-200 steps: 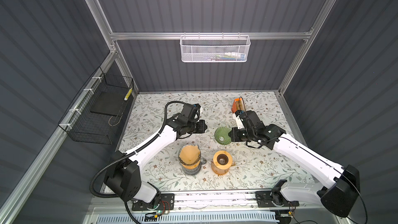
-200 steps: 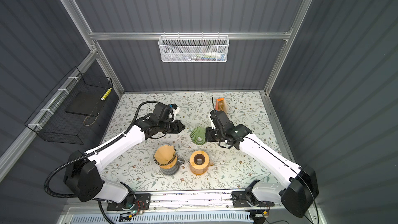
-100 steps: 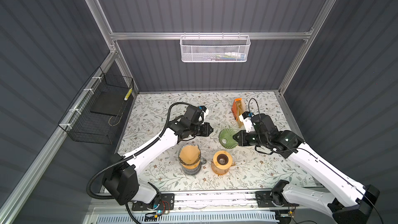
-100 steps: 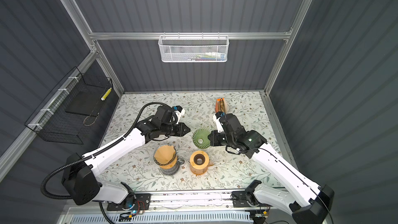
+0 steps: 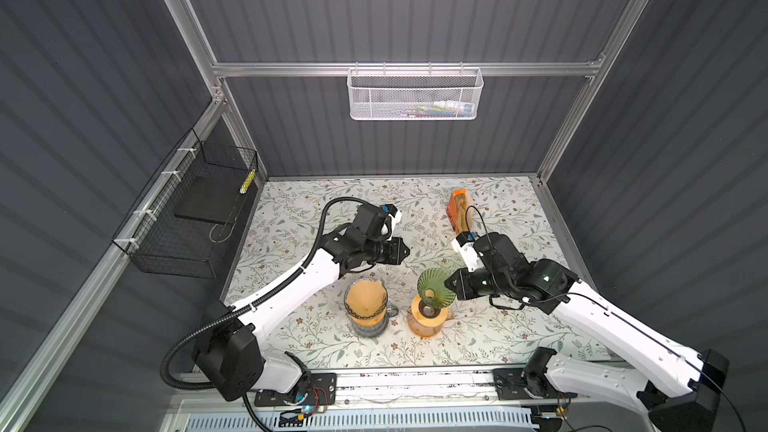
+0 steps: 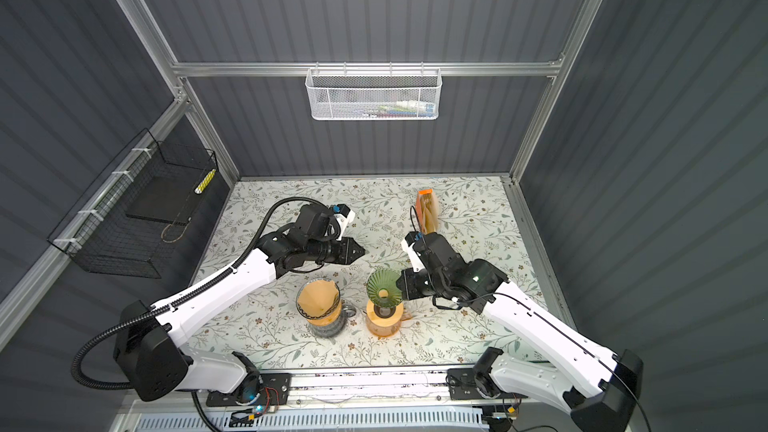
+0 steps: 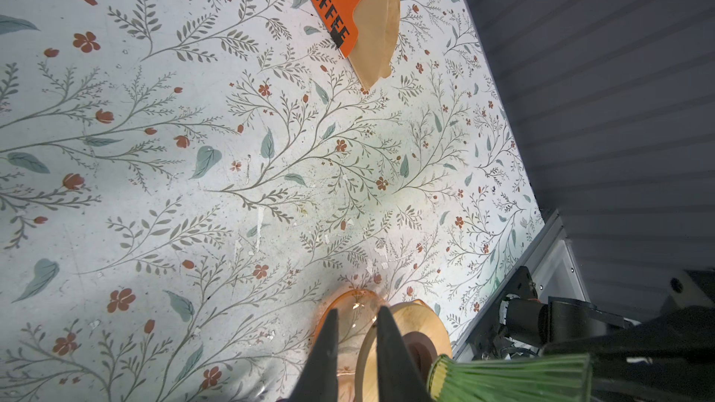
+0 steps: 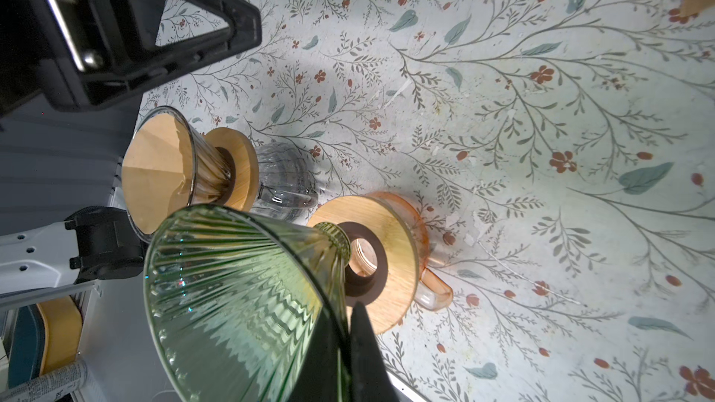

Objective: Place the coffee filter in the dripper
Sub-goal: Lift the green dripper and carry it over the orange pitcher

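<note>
- In both top views the orange jug (image 5: 428, 322) (image 6: 382, 324) stands on the flowery counter (image 5: 299, 218).
- The green dripper (image 5: 432, 290) (image 6: 382, 289) hangs tilted right over the jug. The right pincer (image 5: 451, 284) (image 6: 401, 284) is clamped on its rim.
- The left pincer (image 5: 404, 250) (image 6: 360, 251) hovers behind the jug and a bit to the left, with nothing in it.
- A clear dripper (image 5: 365, 305) with brown paper inside stands just left of the jug.
- The pack of coffee filters (image 5: 459, 211) (image 6: 428, 214) lies well behind the jug, near the back of the counter.
- In the left wrist view the left pincer (image 7: 358, 313) shows a narrow gap. Only the jug (image 7: 348, 326) shows through it. The filter pack (image 7: 356, 13) lies far past the jug.
- In the right wrist view the right pincer (image 8: 346, 326) pinches the green dripper's (image 8: 240, 295) glass wall.
- The dripper's small end points at the hole in the jug's (image 8: 394, 257) wooden ring. I cannot tell if they touch.
</note>
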Controlling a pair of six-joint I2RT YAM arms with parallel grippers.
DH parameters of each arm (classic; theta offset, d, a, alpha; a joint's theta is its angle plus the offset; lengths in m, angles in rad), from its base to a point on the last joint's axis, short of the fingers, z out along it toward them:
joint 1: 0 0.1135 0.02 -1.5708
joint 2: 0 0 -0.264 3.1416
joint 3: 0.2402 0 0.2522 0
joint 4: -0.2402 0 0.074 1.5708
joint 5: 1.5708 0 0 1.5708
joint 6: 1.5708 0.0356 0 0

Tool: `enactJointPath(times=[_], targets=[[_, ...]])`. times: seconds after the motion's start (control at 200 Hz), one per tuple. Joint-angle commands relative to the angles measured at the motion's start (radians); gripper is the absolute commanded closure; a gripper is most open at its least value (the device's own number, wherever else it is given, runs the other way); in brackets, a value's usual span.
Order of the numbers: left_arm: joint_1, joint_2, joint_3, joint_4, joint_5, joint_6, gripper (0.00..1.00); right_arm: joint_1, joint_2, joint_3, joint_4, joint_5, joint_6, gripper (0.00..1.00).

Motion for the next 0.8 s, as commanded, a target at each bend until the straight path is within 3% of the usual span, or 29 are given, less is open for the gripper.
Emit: enactJointPath(times=[0.0,0.795], targets=[[-0.002,-0.022,-0.007,-0.031,0.008,0.029,0.8,0.016,0.001,-0.016,-0.007,0.006,0.01,1.0],[-0.002,-0.036,-0.054,0.007,0.097,0.043,0.8,0.06,0.061,-0.056,-0.01,0.077,0.048,1.0]])
